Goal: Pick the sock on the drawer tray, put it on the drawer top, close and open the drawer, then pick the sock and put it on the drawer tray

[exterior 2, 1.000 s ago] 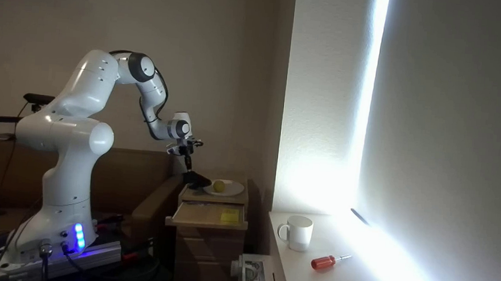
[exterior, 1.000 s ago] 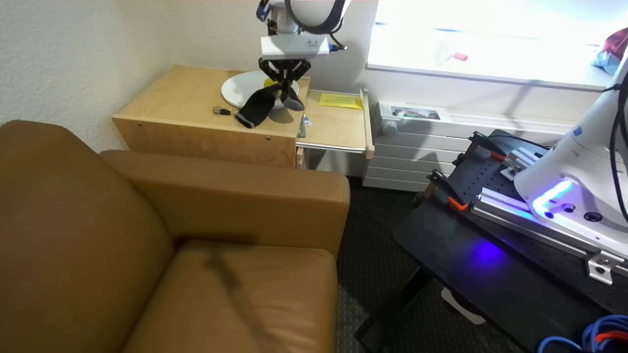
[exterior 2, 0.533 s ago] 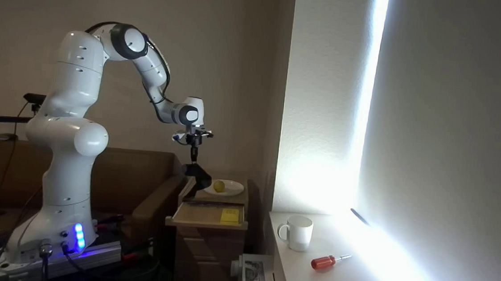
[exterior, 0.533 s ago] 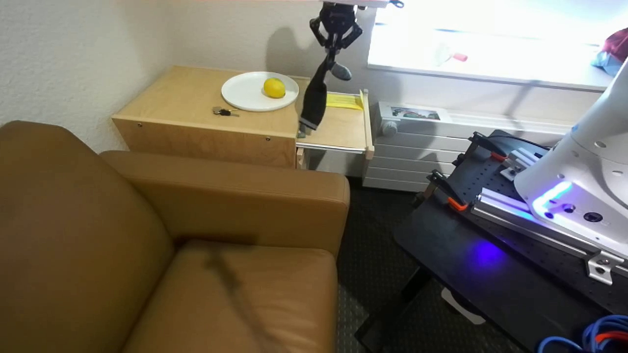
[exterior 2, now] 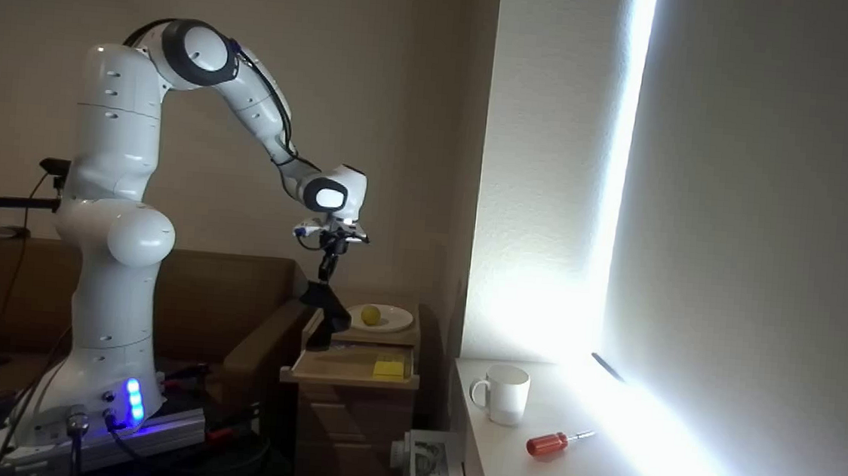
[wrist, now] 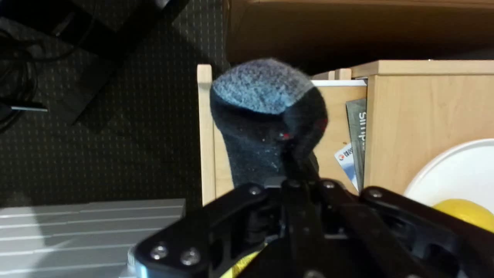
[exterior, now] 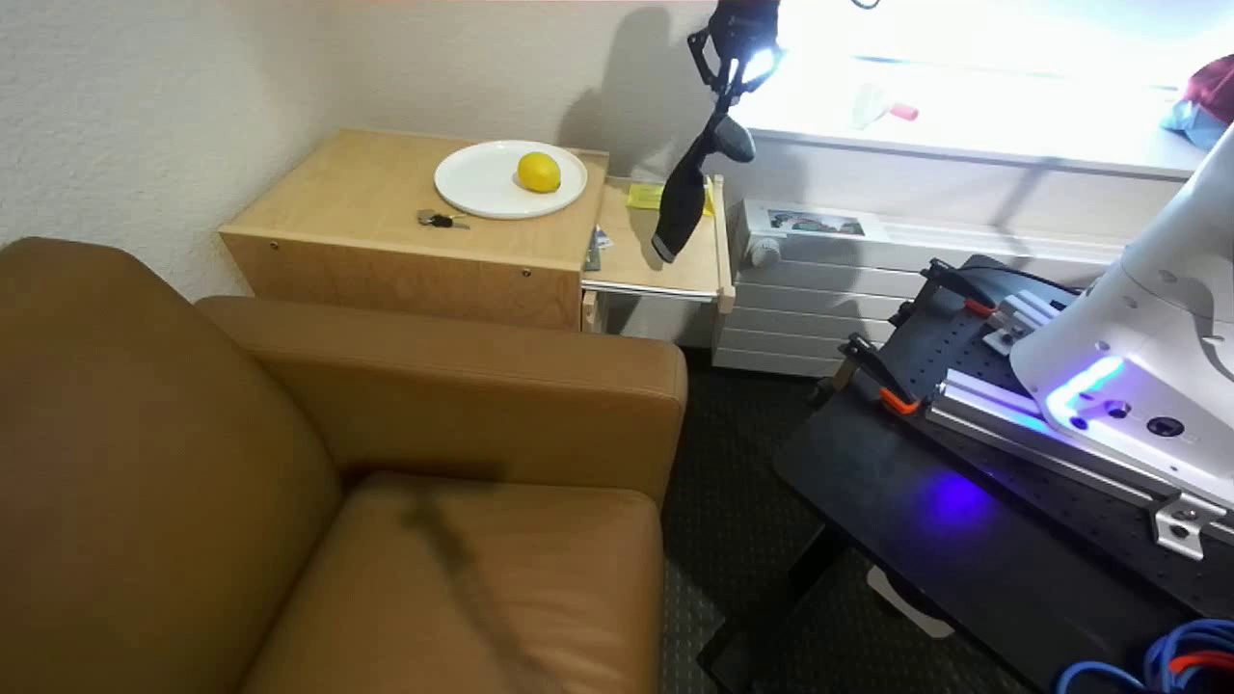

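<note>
Black sock, grey at both ends

sock: black-grey, hanging over drawer tray | drawer: pulled out | drawer top: tan

1. White plate, upper centre in an exterior view; yellow fruit on it.
2. Keys just lower-left of plate.
3. Brown couch, lower left, same view.
4. Yellow pad, lower centre in an exterior view.
5. White mug, lower right of centre there; red screwdriver near it.
6. Wrist view: grey printed card overlapping white-blue card, right of centre.
</note>
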